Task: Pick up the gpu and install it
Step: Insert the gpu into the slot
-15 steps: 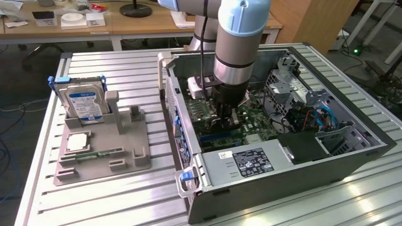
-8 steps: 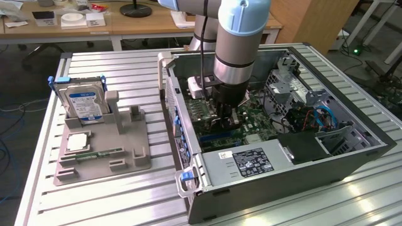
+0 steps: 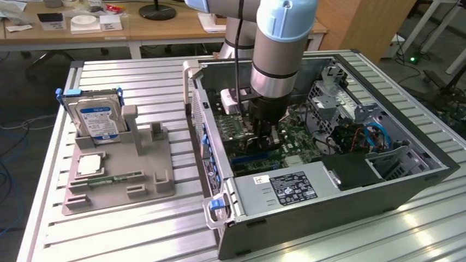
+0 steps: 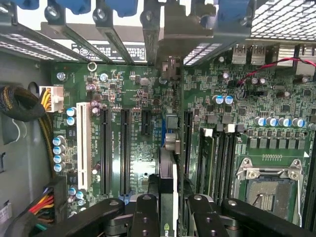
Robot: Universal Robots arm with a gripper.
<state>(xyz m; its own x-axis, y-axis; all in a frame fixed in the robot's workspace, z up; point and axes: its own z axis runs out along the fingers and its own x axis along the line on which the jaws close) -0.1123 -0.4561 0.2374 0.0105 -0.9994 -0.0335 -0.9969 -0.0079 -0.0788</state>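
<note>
Open computer case (image 3: 407,164) lies on its side on the slatted table (image 3: 145,218); arm reaches down into it over the motherboard (image 3: 244,136). Grey parts stand (image 3: 120,180) sits on the exterior view's left, hard drive (image 3: 98,117) upright in it.

Gripper (image 4: 167,210) is clamped on the gpu (image 4: 167,185), fingers (image 4: 146,217) either side of the card's top edge. Wrist view has the card edge-on, standing upright above the board, its silver bracket (image 4: 173,29) up at the case's rear slot openings. Whether it has bottomed in a slot, you can't tell.

Doing this step well, by my reading: keep the card square to the slot (image 4: 165,133) under it, bracket tracking into its rear opening, and press straight down. Any tilt risks riding the slot's edge.

The exterior view gives you arm depth in the case, but the arm hides the card. The wrist view gives slot alignment and neighbouring slots (image 4: 105,148), but no sense of height.
</note>
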